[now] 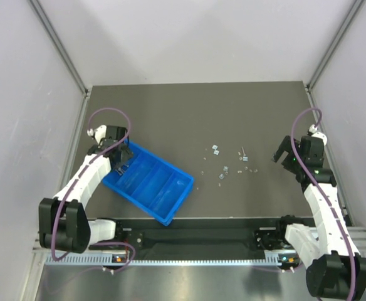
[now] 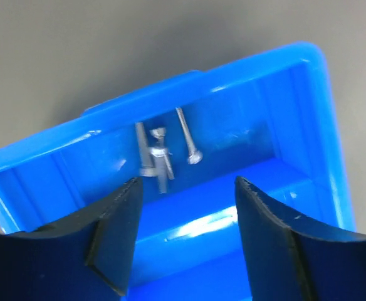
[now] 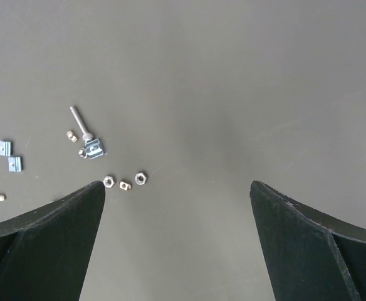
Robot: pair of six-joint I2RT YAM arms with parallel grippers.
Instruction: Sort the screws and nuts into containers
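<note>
- Screws, a few of them, lying down in the end box of the blue tray, the box closest to the left edge of the counter.
- Left hand right above that box, fingers apart, nothing held between them.
- Blue tray on the left side of the counter, close to the near edge, turned slantwise.
- More to sort: one loose screw and some small nuts, scattered a little to the right of the middle of the counter, well apart from the tray.
- Right hand close to the right edge, up off the counter, opened very wide, holding nothing.
- Seen from the right hand, loose bits all off to its left, toward the tray; none between its fingers yet.
- Closer to the right arm than to the left arm by the look of it, but likely a job for the left hand.
- Loose screw with its long way running up and down in the right wrist view, tilted a bit, so lying across the side-to-side squeeze of the fingers.
- Probably a good crosswise pinch on the thin shaft, after a slide to the right and then down.
- One blocky nut right at the head end of that screw, touching or just beside, hard to tell which; some risk of picking up both at once.
</note>
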